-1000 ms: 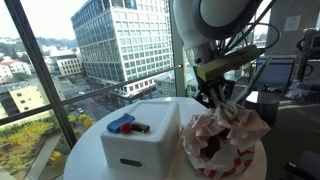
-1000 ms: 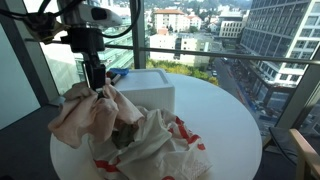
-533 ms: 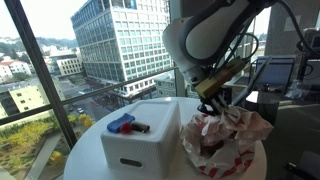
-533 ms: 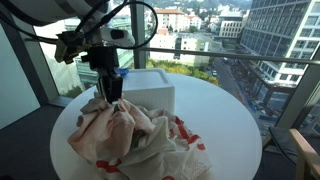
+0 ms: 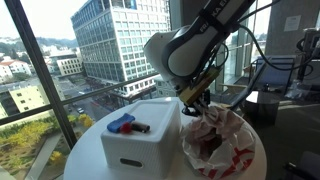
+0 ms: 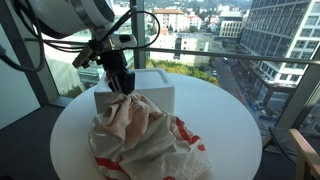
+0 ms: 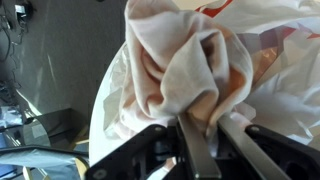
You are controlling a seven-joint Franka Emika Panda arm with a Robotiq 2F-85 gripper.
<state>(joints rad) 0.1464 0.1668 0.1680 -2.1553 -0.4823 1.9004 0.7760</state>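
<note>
Jaws: dark, flat-sided, pinched shut on a gathered fold of the crumpled cloth [image 7: 190, 60]. Gripper [image 7: 212, 125] enters from the near edge of the wrist view; in both exterior views [image 6: 122, 85] it sits at the top of the heap. Crumpled cloth: soft, plain pale pink, deeply creased, hanging from the gripper over the white-and-red plastic bag. White box [image 5: 140, 145]: smooth, rectangular, rounded corners, just beside the cloth. Blue object [image 5: 120, 122] and dark object [image 5: 140, 128] lie on the box.

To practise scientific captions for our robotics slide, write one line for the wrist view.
Gripper pinching a bunched fold of pale pink cloth, seen from the wrist.
</note>
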